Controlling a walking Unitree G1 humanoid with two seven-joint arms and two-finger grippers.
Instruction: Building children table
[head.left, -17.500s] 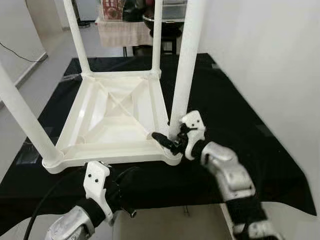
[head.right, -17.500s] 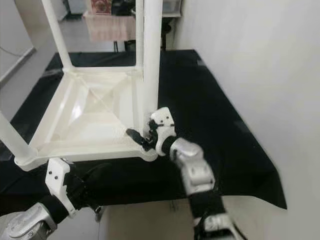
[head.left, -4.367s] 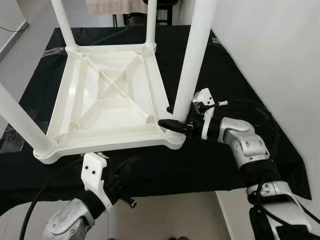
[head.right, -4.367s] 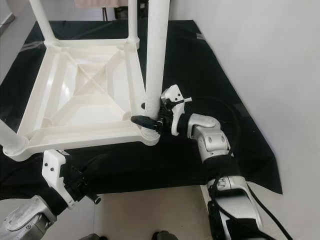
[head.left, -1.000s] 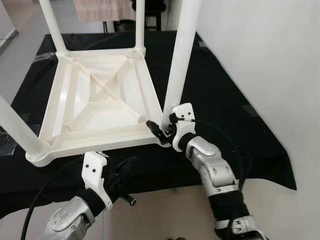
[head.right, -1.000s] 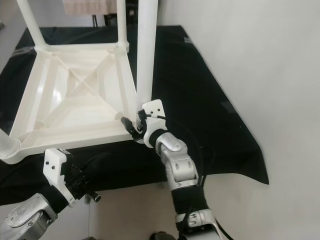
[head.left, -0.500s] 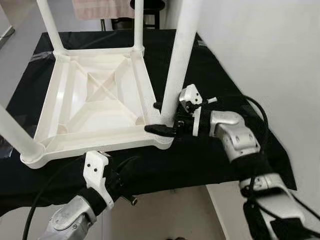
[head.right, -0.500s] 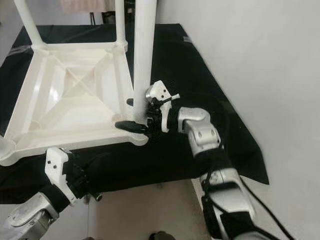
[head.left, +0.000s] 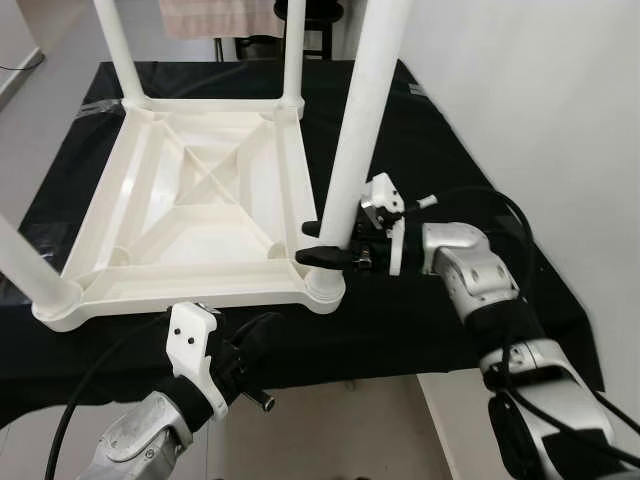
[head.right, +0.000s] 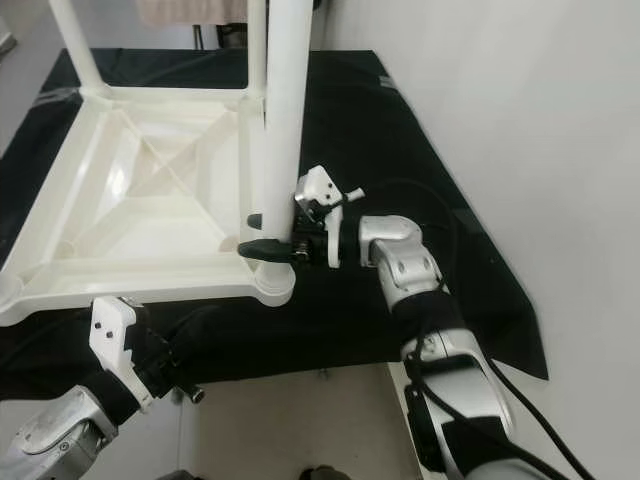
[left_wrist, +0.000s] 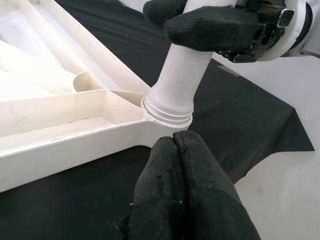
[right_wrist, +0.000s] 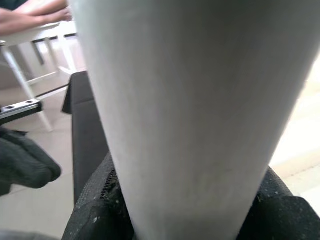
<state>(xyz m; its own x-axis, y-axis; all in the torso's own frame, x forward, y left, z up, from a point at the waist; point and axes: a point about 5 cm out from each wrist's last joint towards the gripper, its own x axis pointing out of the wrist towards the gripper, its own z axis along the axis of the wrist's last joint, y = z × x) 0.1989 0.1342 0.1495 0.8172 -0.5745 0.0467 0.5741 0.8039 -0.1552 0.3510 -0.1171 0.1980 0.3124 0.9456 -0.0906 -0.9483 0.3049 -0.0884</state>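
where the right gripper (head.left: 322, 243) meets the work, its two black fingers (head.left: 330, 257) are clamped around the near-right table leg (head.left: 352, 160), low on the shaft and just above the socket. one finger lies across the front of the leg, the other shows behind it. in the right wrist view the leg (right_wrist: 185, 100) runs between the two finger pads, in contact on both sides. the silver right arm (head.left: 480, 285) reaches in from the right, level with the leg base, a black cable looping above its wrist.

the leg stands upright in the corner socket (head.left: 324, 283) of the children table (head.left: 200, 215), which lies upside down on a black cloth (head.left: 440, 180). its ribbed white underside faces up, with diagonal ribs crossing at the middle. in the left wrist view a ridged collar (left_wrist: 167, 111) at the leg base sits at the socket mouth. two further legs rise from the far corners (head.left: 120, 50) (head.left: 292, 50), and a fourth (head.left: 25, 265) rises from the near-left corner.

the left gripper (left_wrist: 185, 170) is held low in front of the table's near edge, fingers pressed together with nothing between them, tips pointing toward the socket corner and apart from it. the left arm (head.left: 195, 370) sits below the cloth edge.

a white wall (head.left: 540, 100) runs along the right side. pale floor (head.left: 330, 430) lies beneath the near edge.
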